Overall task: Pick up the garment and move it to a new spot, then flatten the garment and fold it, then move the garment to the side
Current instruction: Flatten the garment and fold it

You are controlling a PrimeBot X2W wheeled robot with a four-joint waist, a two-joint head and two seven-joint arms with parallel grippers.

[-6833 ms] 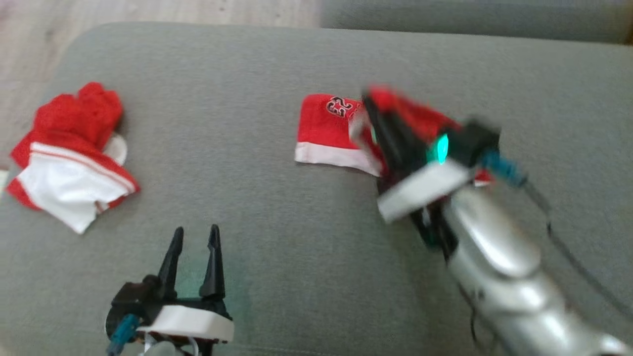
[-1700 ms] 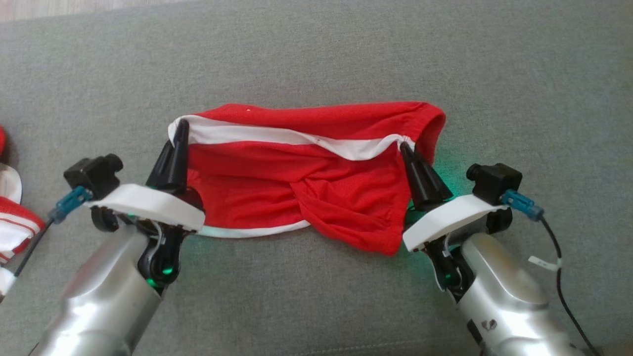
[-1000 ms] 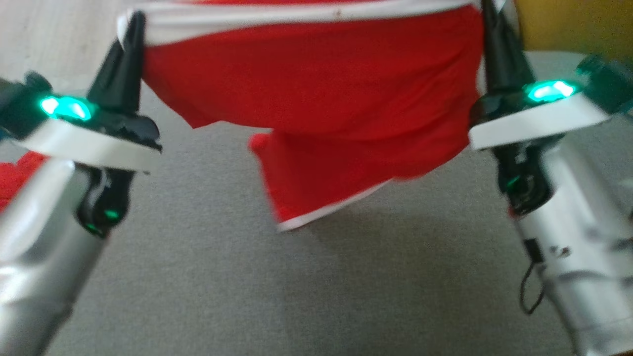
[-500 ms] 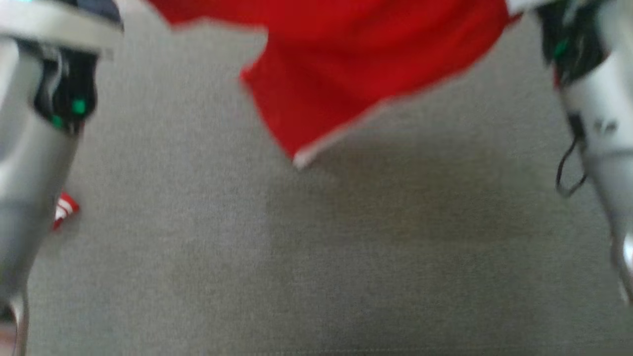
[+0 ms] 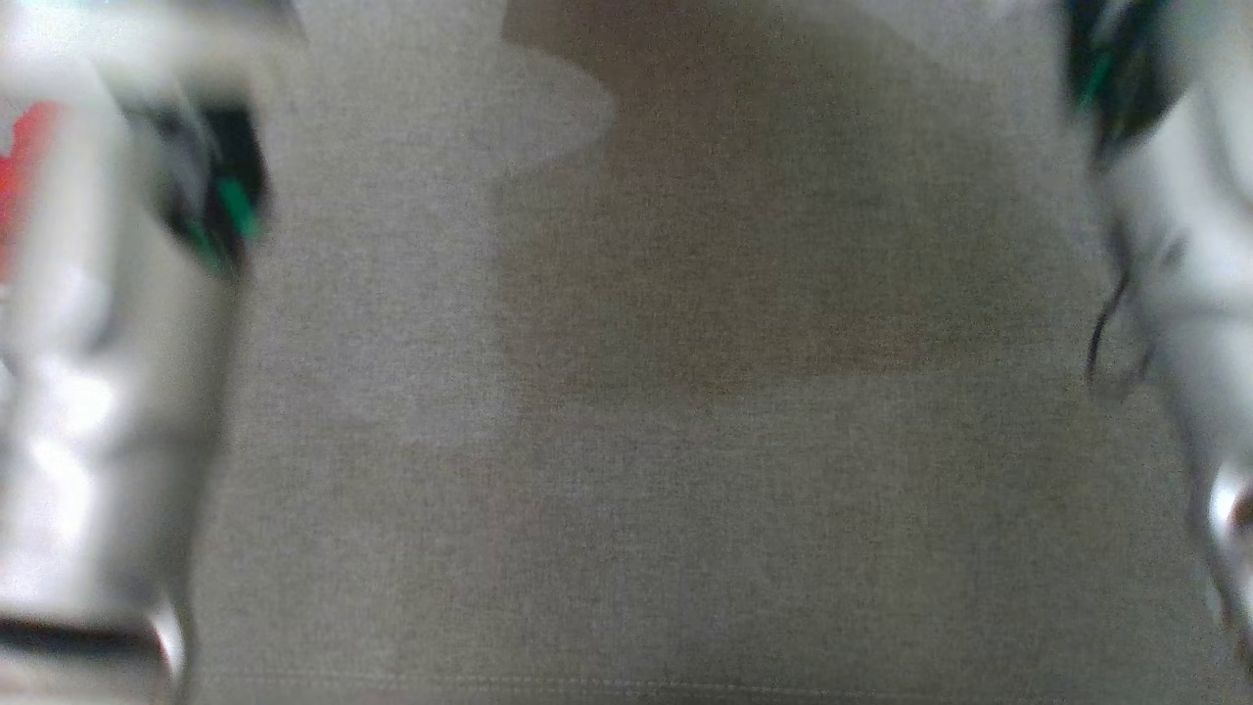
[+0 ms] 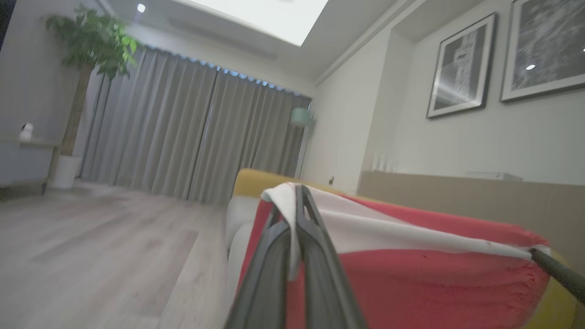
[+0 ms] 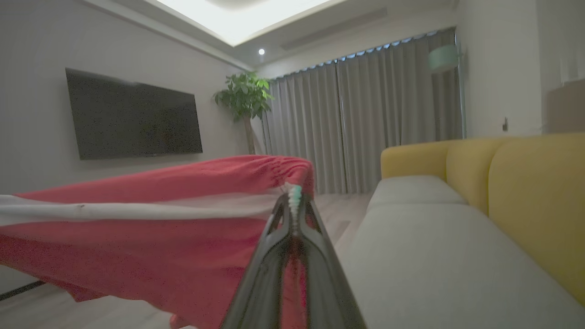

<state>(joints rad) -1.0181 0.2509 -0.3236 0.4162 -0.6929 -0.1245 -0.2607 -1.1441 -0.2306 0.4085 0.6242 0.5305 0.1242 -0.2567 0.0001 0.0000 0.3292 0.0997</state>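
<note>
Red garment (image 6: 425, 283) is stretched, pinched by left gripper (image 6: 295, 201) and right gripper (image 7: 293, 201), over grey sofa cushion (image 7: 425, 265); curtains (image 7: 365, 119) and television (image 7: 132, 114) are seen behind.

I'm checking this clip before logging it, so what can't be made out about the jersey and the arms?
Head view: motion blur smears the left forearm and right forearm; the red patch at its left edge is unidentifiable.
Left wrist view: the garment has its lower part cut off by the bottom edge and partly hidden behind the left tool.
Right wrist view: the garment runs off the left edge; the right tool covers a strip.
</note>
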